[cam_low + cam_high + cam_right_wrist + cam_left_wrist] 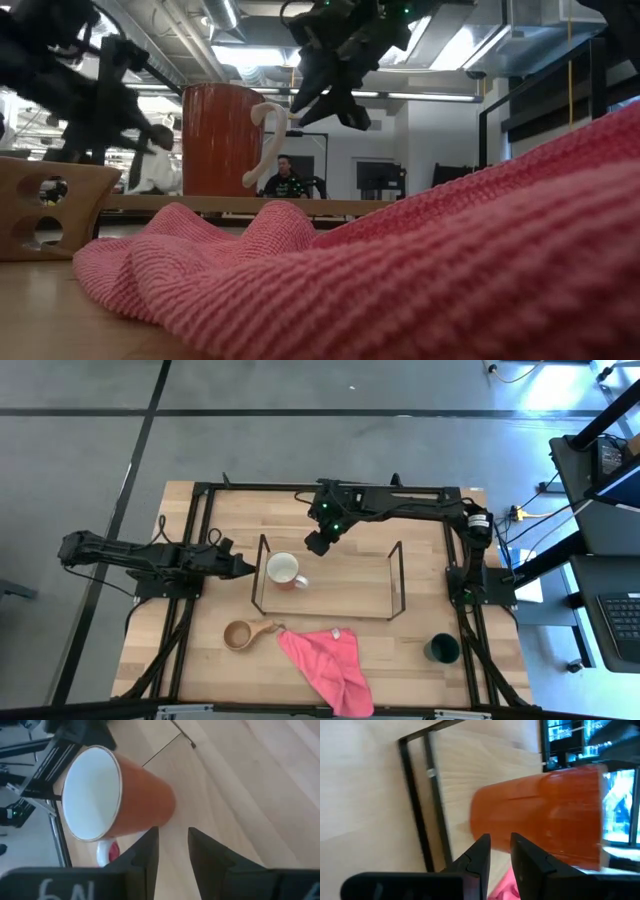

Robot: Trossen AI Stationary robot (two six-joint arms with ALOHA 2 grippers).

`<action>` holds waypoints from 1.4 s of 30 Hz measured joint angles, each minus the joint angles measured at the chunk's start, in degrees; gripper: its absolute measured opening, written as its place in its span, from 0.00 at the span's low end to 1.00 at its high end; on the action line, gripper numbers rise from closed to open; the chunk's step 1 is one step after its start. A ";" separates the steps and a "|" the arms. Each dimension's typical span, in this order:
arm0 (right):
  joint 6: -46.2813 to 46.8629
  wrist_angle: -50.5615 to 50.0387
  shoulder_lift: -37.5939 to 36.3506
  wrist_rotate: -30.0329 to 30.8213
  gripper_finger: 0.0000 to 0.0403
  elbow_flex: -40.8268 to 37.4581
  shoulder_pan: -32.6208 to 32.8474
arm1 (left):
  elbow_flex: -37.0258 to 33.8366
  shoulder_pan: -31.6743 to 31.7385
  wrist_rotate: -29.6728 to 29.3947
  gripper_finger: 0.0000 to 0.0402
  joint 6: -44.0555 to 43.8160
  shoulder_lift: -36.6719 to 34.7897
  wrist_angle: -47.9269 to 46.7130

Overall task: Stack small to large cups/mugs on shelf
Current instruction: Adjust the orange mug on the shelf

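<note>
Reddish mug (pixel 285 571) is seated on the shelf (pixel 395 565); right gripper (pixel 318 543) and left gripper (pixel 243 567) are held slightly parted, empty, beside it.

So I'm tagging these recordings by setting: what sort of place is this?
Most likely a robotics lab or workshop. A wooden table stands on a grey taped floor, desks with a keyboard and cabling sit beside it, and the low view shows exposed ceiling ducts and a person seated at monitors behind.

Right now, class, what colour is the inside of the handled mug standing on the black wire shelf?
White inside the reddish-orange mug; the right wrist view shows it best.
</note>
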 joint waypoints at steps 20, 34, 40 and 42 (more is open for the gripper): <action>9.51 2.29 0.00 4.08 0.26 -5.39 2.13 | -1.99 0.00 -2.88 0.17 2.28 0.63 4.84; 13.49 2.49 0.00 3.90 0.26 -5.46 4.37 | -7.77 0.04 -3.44 0.17 2.72 0.63 14.99; 14.51 2.94 0.62 4.03 0.26 -5.46 5.12 | -8.13 1.25 -3.89 0.17 3.00 0.69 15.89; 14.76 3.89 0.84 4.00 0.24 -5.47 5.23 | -8.13 1.85 -3.81 0.17 3.08 0.69 15.90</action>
